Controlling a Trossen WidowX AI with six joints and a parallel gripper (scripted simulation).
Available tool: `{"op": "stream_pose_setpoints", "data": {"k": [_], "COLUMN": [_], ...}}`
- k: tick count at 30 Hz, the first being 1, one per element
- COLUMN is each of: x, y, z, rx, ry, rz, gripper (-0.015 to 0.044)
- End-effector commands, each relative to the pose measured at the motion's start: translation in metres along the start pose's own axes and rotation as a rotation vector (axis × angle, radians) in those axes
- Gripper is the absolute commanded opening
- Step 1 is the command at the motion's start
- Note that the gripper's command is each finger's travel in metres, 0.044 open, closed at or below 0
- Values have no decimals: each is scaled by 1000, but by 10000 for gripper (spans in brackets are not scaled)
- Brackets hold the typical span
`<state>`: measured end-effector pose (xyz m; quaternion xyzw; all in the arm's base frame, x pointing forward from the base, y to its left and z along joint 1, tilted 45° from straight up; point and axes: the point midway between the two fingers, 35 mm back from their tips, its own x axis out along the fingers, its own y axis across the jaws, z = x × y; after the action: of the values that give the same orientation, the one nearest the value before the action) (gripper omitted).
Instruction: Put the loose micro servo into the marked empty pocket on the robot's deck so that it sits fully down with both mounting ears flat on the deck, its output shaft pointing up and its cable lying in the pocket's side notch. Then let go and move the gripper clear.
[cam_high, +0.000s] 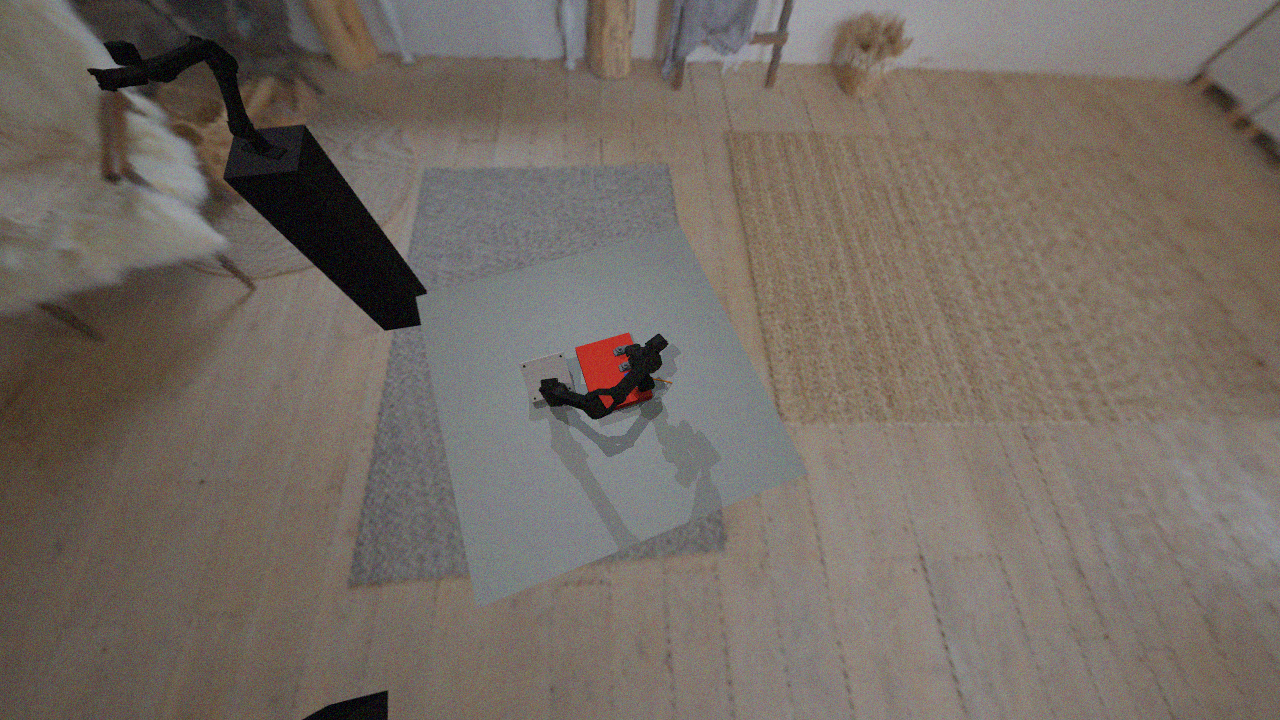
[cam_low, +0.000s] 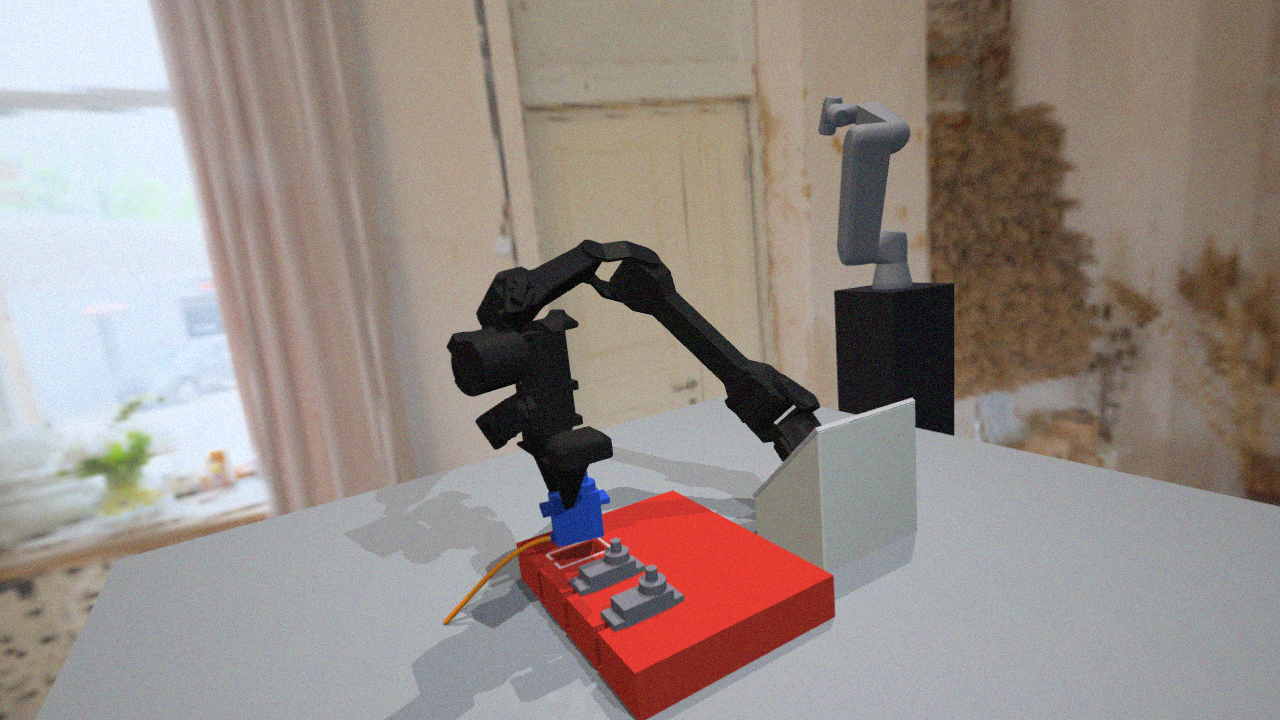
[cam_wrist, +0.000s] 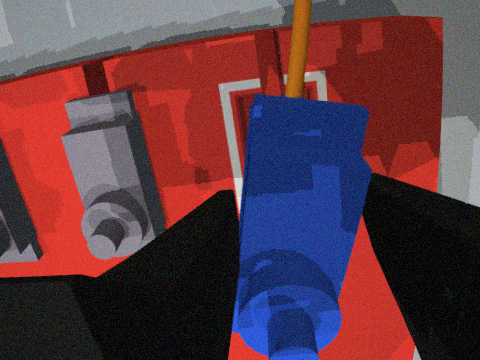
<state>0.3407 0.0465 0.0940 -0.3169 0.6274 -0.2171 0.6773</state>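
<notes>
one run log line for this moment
phase: insertion | gripper: shut on blue servo | servo: above white-outlined pocket, not seated | shaft: up | cable: trailing off deck edge

The top view looks down from high and far. The exterior view faces the flat red block deck (cam_low: 716, 573) from table height. The wrist view looks closely down onto that deck (cam_wrist: 167, 87).

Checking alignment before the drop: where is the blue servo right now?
In the exterior view, the blue servo hangs in the gripper just above the white-outlined pocket, at the red deck's left end, beside the farther grey servo.
</notes>
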Motion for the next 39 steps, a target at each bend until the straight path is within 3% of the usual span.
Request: {"op": "stream_pose_setpoints", "data": {"k": [1, 39], "x": [5, 10], "y": [-1, 1], "z": [0, 1], "rx": [-6, -216], "ry": [-7, -7], "rz": [-1, -2], "gripper": [0, 0]}}
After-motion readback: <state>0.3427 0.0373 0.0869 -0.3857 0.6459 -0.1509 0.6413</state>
